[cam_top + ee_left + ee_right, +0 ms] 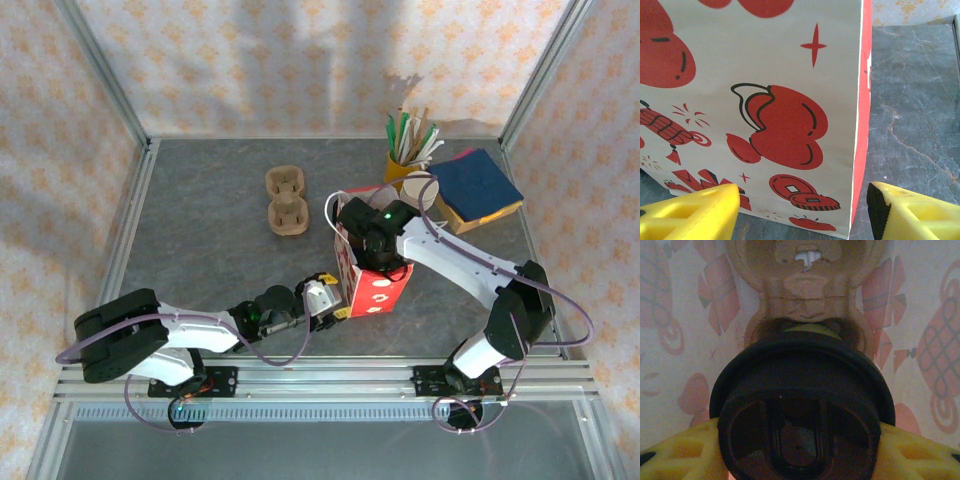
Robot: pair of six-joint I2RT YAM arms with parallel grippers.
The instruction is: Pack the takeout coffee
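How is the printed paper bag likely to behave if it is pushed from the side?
The paper bag has thin, flat walls, so it would probably dent rather than resist. It stands upright on a narrow base, so a high push may tip it; a low one may slide it over the table.

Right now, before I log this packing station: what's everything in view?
paper bag: one, white with red prints, mid-table
takeout coffee: one, black lid, inside the bag
cup carrier: one, brown, behind-left of the bag
pulp piece: one, brown, bag bottom
stick cup: one, yellow, far right
open cup: one, cream, beside the stick cup
flat stack: one, blue-topped, far right
left gripper: one, yellow, open beside the bag
right gripper: one, yellow, gripping the takeout coffee
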